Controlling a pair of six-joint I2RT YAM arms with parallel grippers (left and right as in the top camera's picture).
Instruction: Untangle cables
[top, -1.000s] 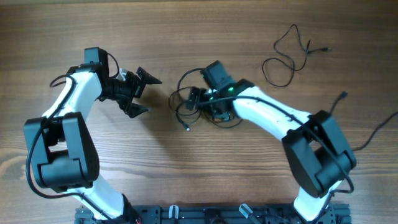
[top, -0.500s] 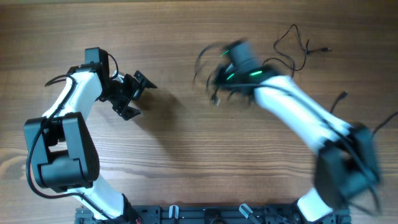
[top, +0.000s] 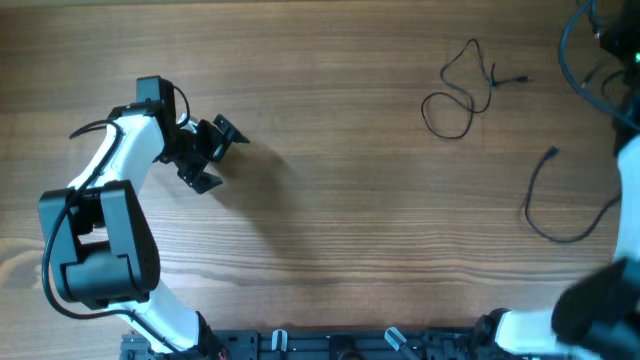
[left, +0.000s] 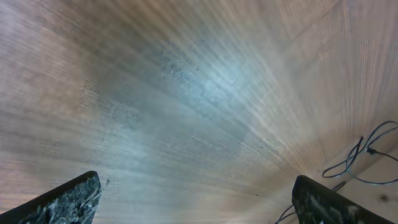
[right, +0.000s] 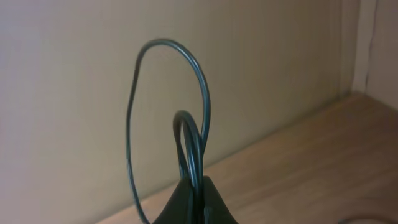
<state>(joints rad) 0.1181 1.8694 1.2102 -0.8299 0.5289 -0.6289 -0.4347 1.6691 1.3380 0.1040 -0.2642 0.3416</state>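
Dark-green, very thin cable stands in two loops clamped in the tightly closed right gripper at the far right, second cable and third cable lying slack on the table at right, left gripper spread wide, empty.

The bench is pale wood, its grain running left to right. A black rail with small clips lies along the near edge. In the right wrist view a plain beige wall rises behind the bench.
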